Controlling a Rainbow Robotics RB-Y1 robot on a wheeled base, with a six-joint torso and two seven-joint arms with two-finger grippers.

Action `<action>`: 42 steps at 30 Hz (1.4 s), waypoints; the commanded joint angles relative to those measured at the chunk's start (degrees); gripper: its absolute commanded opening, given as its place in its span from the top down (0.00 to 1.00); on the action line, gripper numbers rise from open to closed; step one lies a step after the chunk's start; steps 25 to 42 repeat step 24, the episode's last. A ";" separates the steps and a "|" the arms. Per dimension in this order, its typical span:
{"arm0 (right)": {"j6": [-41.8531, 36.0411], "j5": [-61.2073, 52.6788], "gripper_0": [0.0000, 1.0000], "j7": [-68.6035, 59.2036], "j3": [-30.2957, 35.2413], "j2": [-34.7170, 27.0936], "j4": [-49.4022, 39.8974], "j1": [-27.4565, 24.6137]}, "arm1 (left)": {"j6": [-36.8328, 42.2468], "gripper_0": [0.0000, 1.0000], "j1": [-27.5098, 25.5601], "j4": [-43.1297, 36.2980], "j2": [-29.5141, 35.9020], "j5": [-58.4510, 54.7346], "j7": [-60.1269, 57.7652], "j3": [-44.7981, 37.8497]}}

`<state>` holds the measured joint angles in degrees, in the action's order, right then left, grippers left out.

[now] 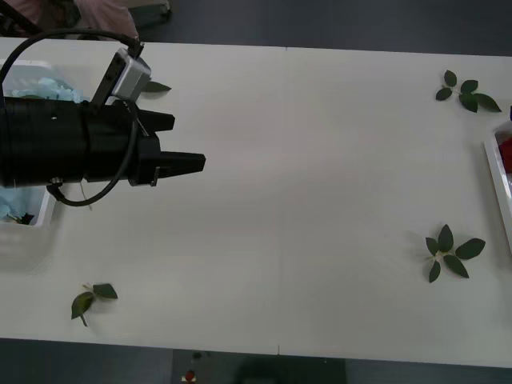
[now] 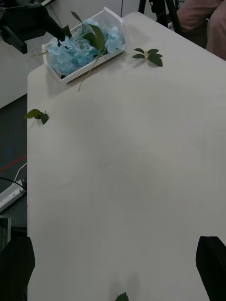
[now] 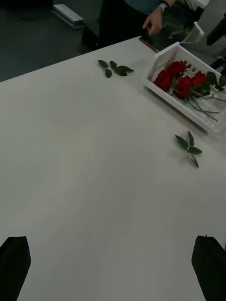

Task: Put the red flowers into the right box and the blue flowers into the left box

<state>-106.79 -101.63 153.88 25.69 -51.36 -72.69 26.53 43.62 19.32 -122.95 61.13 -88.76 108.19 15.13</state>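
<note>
Several blue flowers (image 2: 80, 49) lie in the left box (image 2: 89, 70), which sits at the table's left end (image 1: 40, 218) partly behind my left arm. The red flowers (image 3: 181, 81) lie together in the right box (image 3: 179, 106), whose rim (image 1: 498, 172) shows at the table's right edge. My left gripper (image 1: 180, 142) hovers just right of the left box, open, nothing between its black fingers (image 3: 14, 256). My right gripper (image 2: 113, 240) is open too, up by the right box, far from the left box.
Loose green leaf sprigs lie on the white table: one at the back right (image 1: 466, 90), one in front of the right box (image 1: 450, 252), one at the front left (image 1: 92, 298), one behind the left gripper (image 1: 156, 86).
</note>
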 commanded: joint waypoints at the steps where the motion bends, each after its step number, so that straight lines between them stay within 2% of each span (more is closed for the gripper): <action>1: -0.17 -0.68 0.00 1.12 0.23 -2.61 -0.79 0.19 | -3.45 0.00 3.27 -2.56 1.45 0.25 -2.29 4.56; 4: -0.17 -0.68 0.00 1.12 0.23 -2.61 -0.79 0.19 | -6.09 0.00 3.88 -2.21 1.45 1.04 -2.20 7.10; 10: -0.17 -0.68 0.00 1.12 0.23 -2.61 -0.79 0.19 | -6.09 0.00 6.96 -0.63 -0.13 2.01 -2.11 9.13; 42: -0.17 -0.68 0.00 1.12 0.23 -2.61 -0.79 0.19 | -6.09 0.00 7.04 -0.54 -0.22 2.01 -2.11 9.21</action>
